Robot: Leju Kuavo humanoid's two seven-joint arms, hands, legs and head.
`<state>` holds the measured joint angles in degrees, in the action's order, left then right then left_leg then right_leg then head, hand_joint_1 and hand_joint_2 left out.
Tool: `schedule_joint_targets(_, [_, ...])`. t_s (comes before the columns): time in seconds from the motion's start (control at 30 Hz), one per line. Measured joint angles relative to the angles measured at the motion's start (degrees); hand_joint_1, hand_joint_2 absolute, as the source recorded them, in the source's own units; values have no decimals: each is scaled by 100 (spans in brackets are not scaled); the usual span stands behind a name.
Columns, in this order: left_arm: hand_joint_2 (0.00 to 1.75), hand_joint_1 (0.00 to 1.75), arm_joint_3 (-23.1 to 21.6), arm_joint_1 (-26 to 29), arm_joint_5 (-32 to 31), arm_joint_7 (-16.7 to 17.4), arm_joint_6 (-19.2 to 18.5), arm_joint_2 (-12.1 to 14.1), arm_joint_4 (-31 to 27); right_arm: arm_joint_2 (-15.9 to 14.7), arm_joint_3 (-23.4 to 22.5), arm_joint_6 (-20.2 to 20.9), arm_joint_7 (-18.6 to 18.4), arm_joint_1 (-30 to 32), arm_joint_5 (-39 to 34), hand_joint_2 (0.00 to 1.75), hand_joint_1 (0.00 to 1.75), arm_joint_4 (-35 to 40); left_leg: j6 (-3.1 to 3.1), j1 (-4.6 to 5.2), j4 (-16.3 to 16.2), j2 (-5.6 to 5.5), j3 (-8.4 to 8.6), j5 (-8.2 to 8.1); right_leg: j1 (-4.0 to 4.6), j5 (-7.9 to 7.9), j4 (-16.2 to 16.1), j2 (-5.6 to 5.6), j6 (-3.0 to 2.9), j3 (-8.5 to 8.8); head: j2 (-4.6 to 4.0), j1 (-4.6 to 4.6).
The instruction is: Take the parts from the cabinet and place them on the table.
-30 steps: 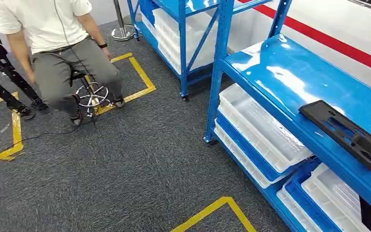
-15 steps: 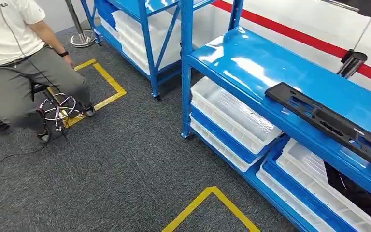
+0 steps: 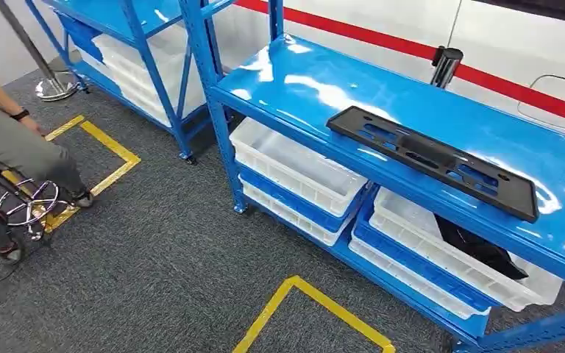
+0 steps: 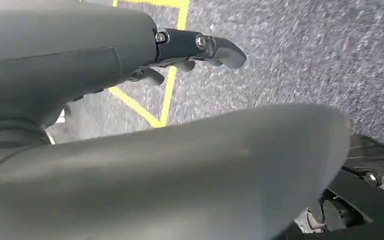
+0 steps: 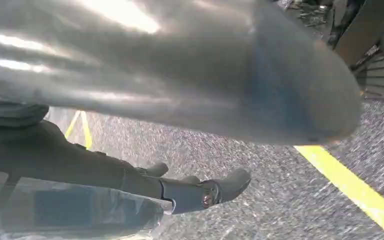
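A long black part [image 3: 432, 160] lies flat on the top shelf [image 3: 316, 92] of the blue rack [image 3: 221, 140], running slantwise along it, well apart from both hands. Below that shelf sit white bins [image 3: 294, 165] on blue trays; the bin [image 3: 441, 250] furthest right holds another black part [image 3: 478, 246], partly hidden by the shelf edge.

The left hand [image 4: 190, 50] hangs over grey carpet [image 3: 154, 272] and holds nothing; its dark fingers [image 4: 225, 52] are stretched out, slightly bent, with yellow floor tape [image 4: 167, 95] under them. The right hand [image 5: 195, 190] also hangs over the carpet with nothing in it, fingers [image 5: 232, 182] extended and apart, though the blur makes their exact spread hard to judge.

A second blue rack [image 3: 140, 44] with white bins stands further left. A person [image 3: 11, 147] in grey trousers sits on a stool [image 3: 29, 206] at the left edge, beside a yellow taped square [image 3: 103, 151]. A metal post base [image 3: 55, 87] rests on the floor near the second rack. Another yellow tape corner [image 3: 301, 305] marks the carpet in front of the rack.
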<state>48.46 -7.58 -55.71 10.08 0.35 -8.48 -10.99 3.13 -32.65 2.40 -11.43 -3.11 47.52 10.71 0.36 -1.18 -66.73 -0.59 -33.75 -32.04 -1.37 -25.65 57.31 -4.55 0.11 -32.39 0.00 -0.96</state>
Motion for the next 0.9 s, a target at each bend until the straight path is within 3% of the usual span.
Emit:
schedule_joint_targets(0.03, [0, 0, -2, 0, -2, 0, 2, 2, 0, 2, 0, -2, 2, -7, 0, 0, 0, 0, 48, 0, 535, -164, 260, 259, 2, 11, -1, -91, 17, 5, 0, -4])
schedule_joint_targets(0.07, [0, 0, 0, 1, -2, 0, 2, 22, 0, 22, 0, -2, 2, -10, 0, 0, 0, 0, 106, -2, 875, -580, 407, 326, -28, 24, -2, -144, 38, -11, 0, 4])
schedule_joint_targets(0.1, [0, 0, 4, 4, 0, 0, 0, 31, 0, 22, 0, -2, 2, -30, 0, 0, 0, 2, 112, 2, 952, -630, 416, 318, 66, 38, 18, -210, 67, -49, 0, 13])
schedule_joint_targets(0.13, [0, 0, 2, 0, -2, 0, 0, 35, 0, 28, 0, 0, 2, -32, 0, 0, 0, 2, 113, 34, 942, -522, 409, 316, -1, 57, 9, -267, 103, -84, 0, -7])
schedule_joint_targets(0.2, [0, 0, 4, -10, -2, 0, 2, 31, 0, 28, 0, 5, 2, -8, 0, 0, 0, 0, 169, 86, 964, -388, 420, 350, -28, 122, -51, -415, 203, -132, 0, 0])
schedule_joint_targets(0.23, [0, 0, 4, -14, -11, 0, 0, 4, 0, 17, 0, 5, 2, -4, 7, 0, 0, 0, 226, 36, 1083, -284, 439, 433, 16, 119, 1, -351, 213, -195, 0, 7])
schedule_joint_targets(0.27, [0, 0, 4, -17, -17, -2, 7, 4, 0, 17, 0, 5, 2, 0, 11, 0, 0, 0, 243, 45, 1108, -197, 446, 461, 19, 23, 136, 14, 190, -266, 0, 24])
schedule_joint_targets(0.3, [0, 0, 4, -8, -31, -7, 9, 7, 0, 20, 0, 5, 2, -12, 13, 0, 0, 0, 277, 50, 1107, -109, 427, 467, 29, -188, 439, 237, 147, -429, 0, 55])
schedule_joint_targets(0.37, [0, 0, 4, 4, -66, -9, 11, 9, 0, 17, -2, 5, 11, -42, 15, 0, 0, 0, 278, 81, 1104, 133, 403, 468, 4, -636, 1403, 376, 120, -872, 0, 57])
schedule_joint_targets(0.4, [0, 0, 4, 3, -70, -9, 11, 9, 0, 17, -2, 5, 11, -42, 15, 0, 0, 0, 277, 83, 1099, 231, 392, 468, 3, -732, 1727, 389, 151, -1000, 0, 81])
schedule_joint_targets(0.43, [0, 0, 4, 3, -70, -9, 11, 9, 0, 15, -4, 5, 11, -29, 15, 0, 0, 0, 276, 85, 1099, 325, 391, 468, 2, -720, 1766, 397, 196, -982, 0, 81])
schedule_joint_targets(0.47, [0, 0, 4, -1, -74, -9, 7, 9, 0, 9, -4, 5, 11, -10, 15, 0, 0, 0, 272, 84, 1095, 414, 391, 465, 2, -621, 1523, 414, 260, -801, 0, 83])
schedule_joint_targets(0.5, [0, 0, 4, -3, -76, -11, 9, 2, 0, -2, -7, 5, 11, -2, 15, 0, 0, 0, 263, 83, 1095, 500, 400, 461, -1, -441, 999, 470, 324, -468, 0, 94])
schedule_joint_targets(0.53, [0, 0, 4, -5, -76, -11, 7, -2, 0, -11, -9, 0, 11, -8, 17, 0, 0, 0, 246, 84, 1091, 572, 414, 452, -3, -281, 429, 609, 361, -124, 0, 90])
schedule_joint_targets(0.57, [0, 0, 4, -9, -76, -13, 7, -2, 0, -11, -9, 0, 11, -24, 17, 0, 0, 2, 211, 106, 1075, 644, 435, 435, 1, -214, -51, 955, 330, 163, 0, 101])
schedule_joint_targets(0.6, [0, 0, 4, -8, -77, -20, 9, 0, 0, -11, -9, -2, 11, -47, 17, 0, 0, 0, 158, 153, 1058, 698, 428, 393, 72, -169, -67, 999, 284, 183, 0, 94])
schedule_joint_targets(0.63, [0, 0, 4, -18, -85, -24, 11, 2, 0, -11, -9, -2, 13, -43, 17, 0, 0, 2, 128, 153, 1060, 745, 454, 382, 47, -151, -68, 885, 213, 144, 0, 64])
schedule_joint_targets(0.7, [0, 0, 4, -55, -96, -24, 20, 0, -2, -11, -31, -2, 13, -11, 17, 0, 0, 0, 78, 129, 1079, 866, 511, 374, 75, -165, -66, 771, 146, 94, 0, 61])
schedule_joint_targets(0.73, [0, 0, 4, -63, -105, -24, 20, -2, -2, -9, -42, 0, 11, -11, 15, 0, 0, 0, 35, 114, 1063, 909, 518, 352, 8, -132, -92, 695, 93, 115, 0, 70])
schedule_joint_targets(0.77, [0, 0, 4, -64, -116, -22, 26, 2, -2, 5, -46, 5, 11, -7, 15, 0, 0, 0, -25, 70, 949, 613, 483, 240, -30, -113, -94, 623, 66, 155, 0, 51])
schedule_joint_targets(0.8, [0, 0, 4, -56, -125, -22, 37, 2, 0, -7, -48, 9, 11, -13, 15, 0, 0, 0, -44, 52, 678, 326, 374, 14, -38, -89, -92, 577, 14, 140, 0, 28])
schedule_joint_targets(0.83, [0, 0, 4, -49, -133, 0, 52, 2, 0, -4, -48, 9, 11, -24, 20, 0, 0, 0, -60, 41, 259, 170, 193, -246, -31, -66, -90, 513, -21, 126, 0, 22])
schedule_joint_targets(0.87, [0, 0, 2, -41, -149, 20, 70, 2, 0, -2, -48, 9, 11, -27, 26, 0, 0, 0, -77, 40, -232, 93, -29, -481, -18, -65, -88, 430, -21, 111, 0, 22])
schedule_joint_targets(0.9, [0, 0, 2, -30, -175, 33, 81, -2, 0, -2, -48, 11, 11, -23, 31, 0, 0, 0, -87, 37, -626, 67, -214, -601, -8, -62, -84, 340, -22, 106, 0, 17])
